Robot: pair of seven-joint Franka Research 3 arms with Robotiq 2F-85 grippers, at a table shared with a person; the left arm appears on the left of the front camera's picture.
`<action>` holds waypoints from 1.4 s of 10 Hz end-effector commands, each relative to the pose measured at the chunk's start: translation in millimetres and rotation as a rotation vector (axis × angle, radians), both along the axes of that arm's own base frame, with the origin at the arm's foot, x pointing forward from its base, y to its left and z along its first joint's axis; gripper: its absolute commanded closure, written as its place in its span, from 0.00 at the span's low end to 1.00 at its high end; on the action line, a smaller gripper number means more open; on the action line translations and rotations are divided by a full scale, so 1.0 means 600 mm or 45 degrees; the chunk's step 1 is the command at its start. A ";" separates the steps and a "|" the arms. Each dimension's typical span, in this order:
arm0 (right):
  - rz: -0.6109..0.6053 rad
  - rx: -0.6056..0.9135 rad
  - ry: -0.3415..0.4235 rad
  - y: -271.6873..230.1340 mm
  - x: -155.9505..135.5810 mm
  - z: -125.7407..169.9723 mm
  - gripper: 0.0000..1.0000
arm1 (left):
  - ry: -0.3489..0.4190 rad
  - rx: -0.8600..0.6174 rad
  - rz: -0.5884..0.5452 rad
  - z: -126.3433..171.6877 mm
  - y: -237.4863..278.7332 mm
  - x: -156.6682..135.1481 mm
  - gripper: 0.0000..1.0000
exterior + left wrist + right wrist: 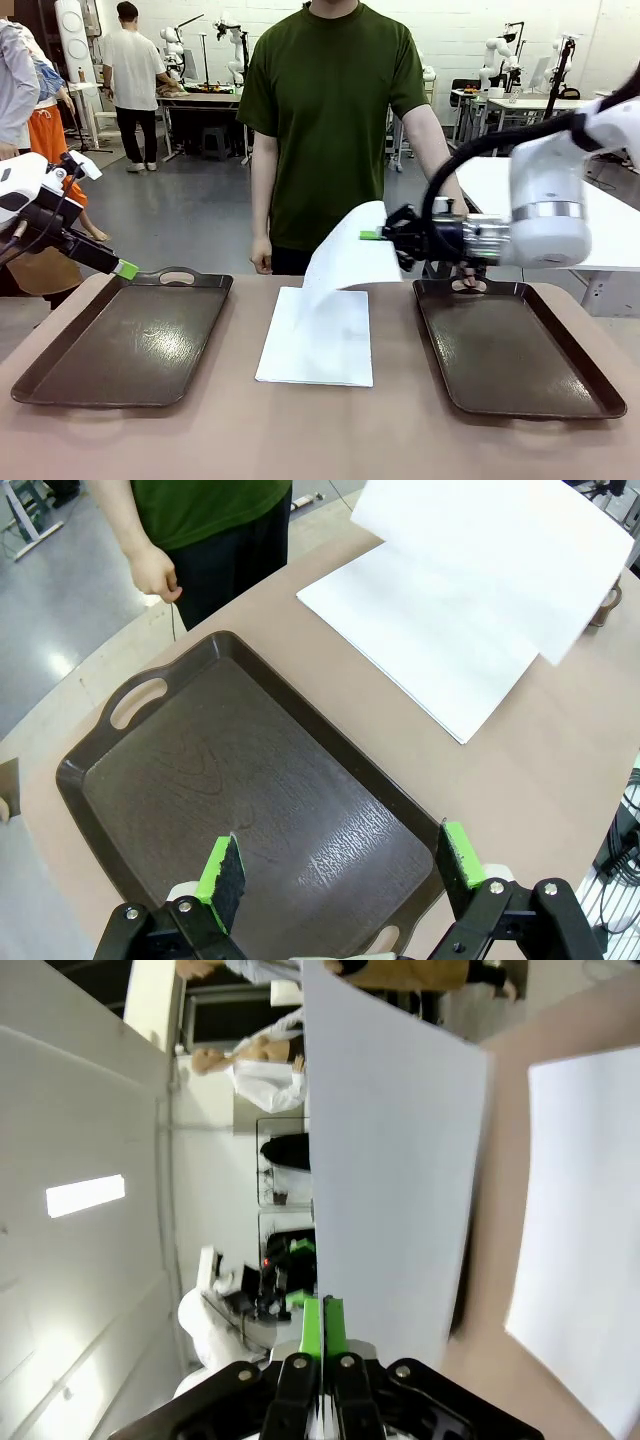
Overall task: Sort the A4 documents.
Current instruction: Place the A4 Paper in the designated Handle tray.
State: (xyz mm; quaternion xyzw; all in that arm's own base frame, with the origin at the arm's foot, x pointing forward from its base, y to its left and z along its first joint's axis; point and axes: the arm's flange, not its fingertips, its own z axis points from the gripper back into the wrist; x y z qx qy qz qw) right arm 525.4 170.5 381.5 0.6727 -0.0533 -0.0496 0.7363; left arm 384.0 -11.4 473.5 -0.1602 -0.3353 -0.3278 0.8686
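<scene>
- While its green pads pinch shut on one edge of a white sheet (345, 250), the right gripper (372, 236) holds it curling in the air over the stack (320, 340).
- Over the left tray (230, 770) hovers the left gripper (340, 865), jaws wide apart.
- Both trays are dark brown, glossy and rectangular with cut-out handles, their floors bare; the right tray (510, 350) lies below the right gripper.
- Thin and flat, the stack rests on the tan table (300, 440) between the trays.
</scene>
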 end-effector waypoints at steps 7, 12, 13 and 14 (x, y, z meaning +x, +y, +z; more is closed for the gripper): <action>-0.003 -0.083 -0.275 -0.328 -0.040 -0.035 0.99 | -0.014 -0.008 -0.006 -0.004 0.004 0.003 0.00; -0.030 -0.139 -0.248 -0.391 -0.008 -0.077 0.99 | -0.014 -0.008 -0.006 -0.004 0.004 0.003 0.00; 0.003 -0.212 -0.236 -0.400 -0.005 -0.088 0.99 | -0.014 -0.008 -0.006 -0.004 0.004 0.003 0.00; 0.042 -0.290 -0.213 -0.400 -0.001 -0.100 0.99 | -0.014 -0.008 -0.006 -0.004 0.004 0.003 0.00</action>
